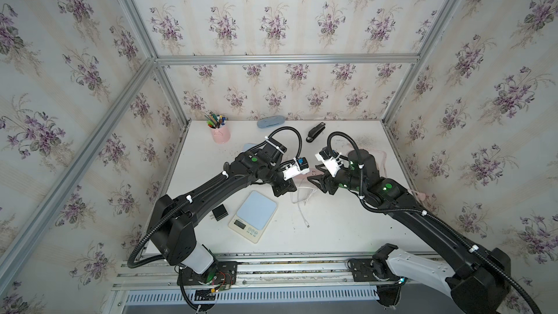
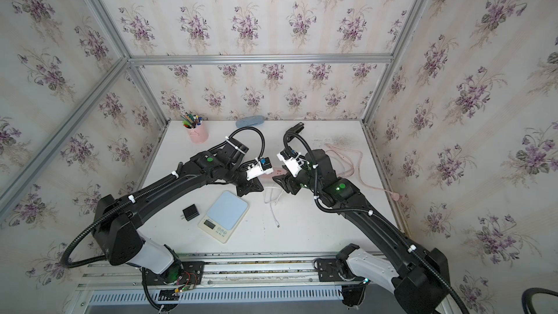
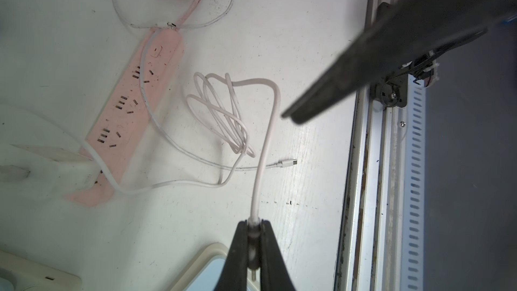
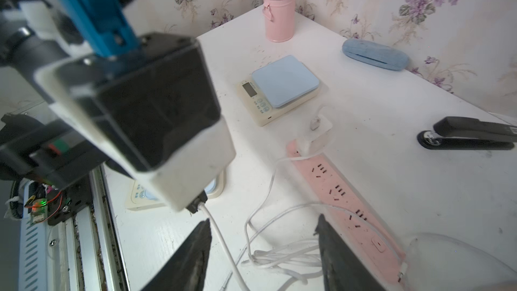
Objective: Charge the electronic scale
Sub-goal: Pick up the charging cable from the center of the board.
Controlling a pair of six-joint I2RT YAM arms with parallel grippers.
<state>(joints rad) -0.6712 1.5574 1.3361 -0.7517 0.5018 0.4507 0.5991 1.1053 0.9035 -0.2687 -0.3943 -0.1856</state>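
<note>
1. The left gripper (image 3: 254,221) is being held closed on the white cable (image 3: 267,135) close to one of its ends, and the strand is being pinched between both fingers.
2. The right gripper (image 4: 263,219) is being held with its jaws apart. Nothing is being gripped by it, and loops of the cable are being shown beyond the gap.
3. In both top views, the two grippers are being pointed at each other at mid-frame, above the pink power strip (image 3: 134,102).
4. The cable's coil is being left lying just beside the strip, with its free plug (image 3: 288,162) resting on the white table (image 1: 347,222).
5. In a top view, the electronic scale (image 1: 253,215) is being shown lower and left of the grippers, apart from the cable. A black charger (image 1: 219,213) is lying just to its left.
6. Toward the table's upper edge, a pink pen cup (image 1: 220,134), a blue case (image 1: 270,122) and a black stapler (image 1: 316,132) are being shown in a row.
</note>
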